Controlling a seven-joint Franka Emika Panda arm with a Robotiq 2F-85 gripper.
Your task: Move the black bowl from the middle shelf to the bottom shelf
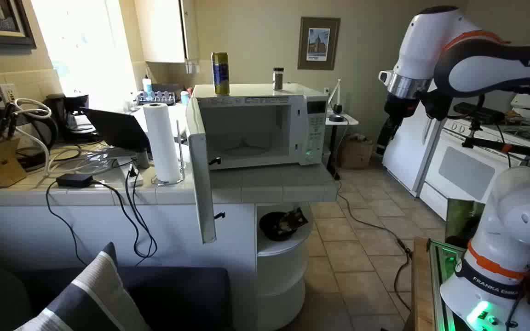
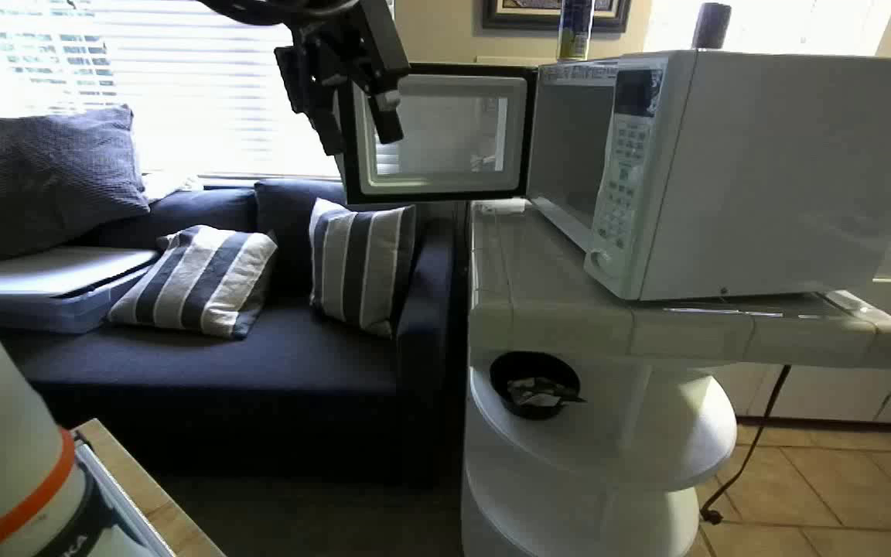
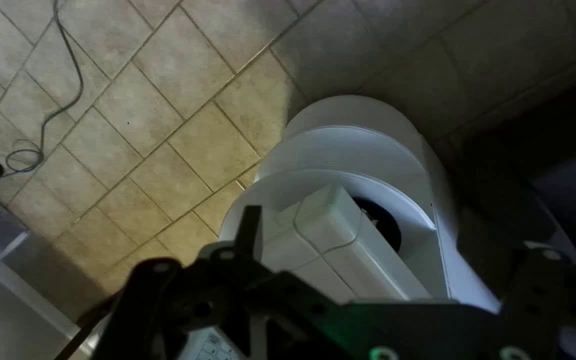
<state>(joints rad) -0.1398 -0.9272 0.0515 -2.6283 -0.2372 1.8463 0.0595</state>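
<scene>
The black bowl sits upright on the uppermost rounded white shelf under the counter, in both exterior views. A dark packet lies in it and sticks over its rim. In the wrist view the bowl is partly hidden by the counter corner. A lower white shelf lies beneath, also in an exterior view and the wrist view. My gripper is open and empty, high above and apart from the bowl. Its fingers show dark in the wrist view.
The tiled counter edge overhangs the bowl's shelf. A microwave stands on it with its door swung open past the counter edge. A can and a small jar stand on top. A sofa is beside the shelves.
</scene>
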